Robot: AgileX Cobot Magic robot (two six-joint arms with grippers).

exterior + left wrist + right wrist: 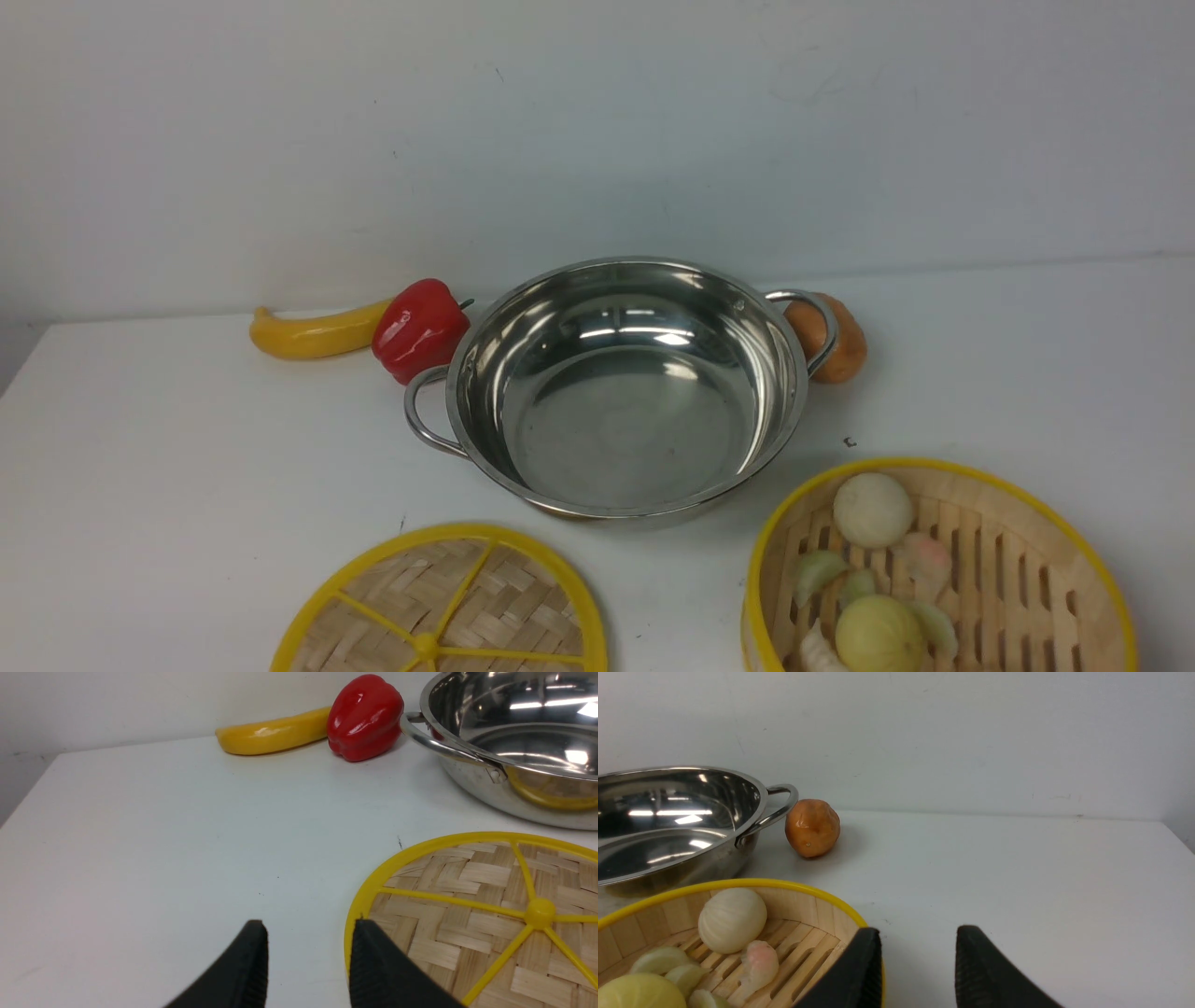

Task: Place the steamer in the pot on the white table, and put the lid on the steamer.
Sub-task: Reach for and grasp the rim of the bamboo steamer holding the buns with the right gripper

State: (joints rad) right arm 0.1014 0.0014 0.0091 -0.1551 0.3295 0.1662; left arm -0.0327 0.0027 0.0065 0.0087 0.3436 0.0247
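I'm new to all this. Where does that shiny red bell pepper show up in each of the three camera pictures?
Front view: the shiny red bell pepper is left of centre, between a long yellow banana-like toy and the pot's left handle.
Left wrist view: it is again between the yellow toy and the pot's handle.
Right wrist view: not in it.
Shared landmark: the wide shiny stainless-steel pot, visible in all three.

left claw (310,926), jaws apart, is above the table, short of the lid (467,905).
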